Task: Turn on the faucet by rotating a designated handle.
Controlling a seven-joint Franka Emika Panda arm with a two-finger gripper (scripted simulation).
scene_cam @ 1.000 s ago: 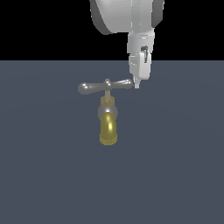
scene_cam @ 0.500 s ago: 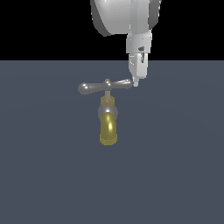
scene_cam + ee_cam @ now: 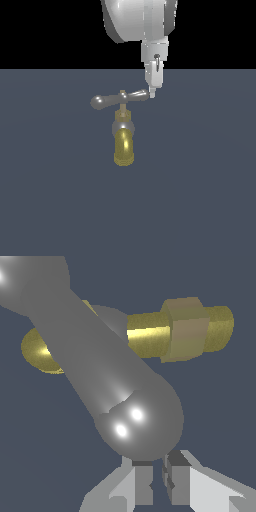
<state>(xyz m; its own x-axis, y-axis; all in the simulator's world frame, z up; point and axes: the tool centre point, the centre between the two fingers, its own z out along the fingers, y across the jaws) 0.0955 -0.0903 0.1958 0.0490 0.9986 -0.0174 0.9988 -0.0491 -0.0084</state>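
At the bar's end on the exterior view's right, the closed gripper (image 3: 152, 93) has nudged the handle (image 3: 120, 99) slightly askew on the faucet (image 3: 123, 134), so turning has begun.

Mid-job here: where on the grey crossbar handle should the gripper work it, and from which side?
Work the handle at its rounded end on the exterior view's right, farthest from the brass stem, so it likely turns most easily. The gripper sits right by that bulb, fingers nearly together, coming from above. Pushing sideways probably suits the smooth bulb better than pinching. The spout hangs below, clear of it.
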